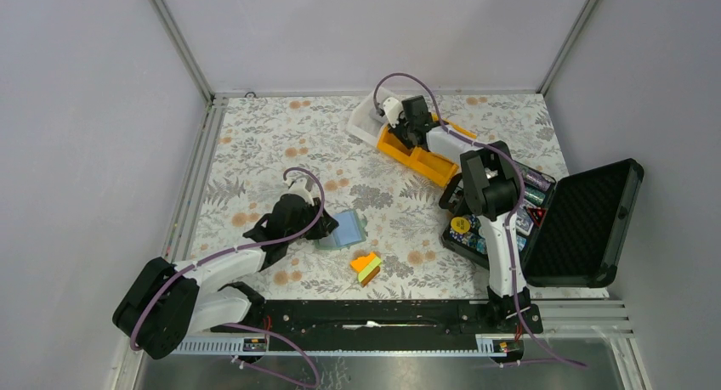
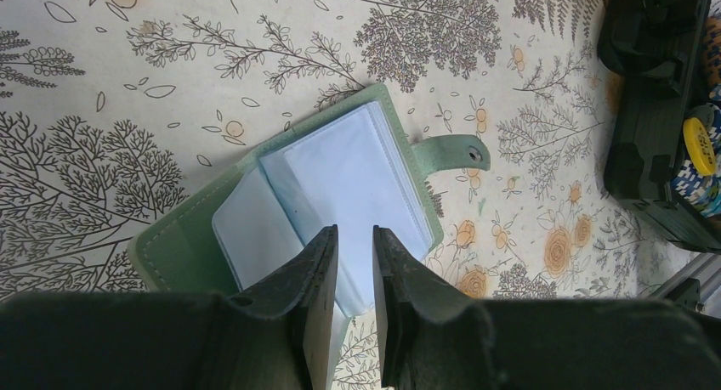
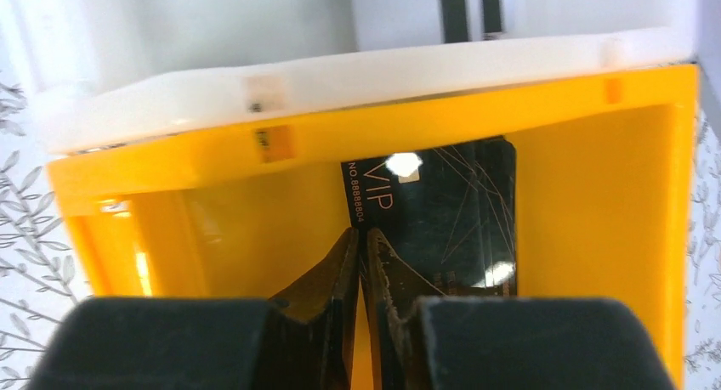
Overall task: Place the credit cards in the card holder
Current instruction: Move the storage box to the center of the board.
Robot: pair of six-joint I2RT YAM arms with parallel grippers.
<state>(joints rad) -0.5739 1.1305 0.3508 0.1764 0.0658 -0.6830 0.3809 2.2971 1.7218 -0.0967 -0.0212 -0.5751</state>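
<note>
Card holder: lies open on the flowered tabletop, green cover down, pale-blue inner panel and clear pockets facing up, snap strap sticking out to one side.
Left tool: directly over the open holder, tips above the near edge of the blue panel. Its jaws stand a little apart, and the panel shows through the narrow gap.
Black card: printed "VIP", inside the yellow bin, up against the wall next to the white bin.
Right tool: reaching into the yellow bin, tips at the black card's left edge, partway along it. Its jaws are almost together with only a thin slit between them. I cannot tell whether the card is pinched.
Holder and card: well apart, with the bins at the far side of the tabletop.
Nearby: the wedge block sits just beside the holder, and an open black case is at the right.
</note>
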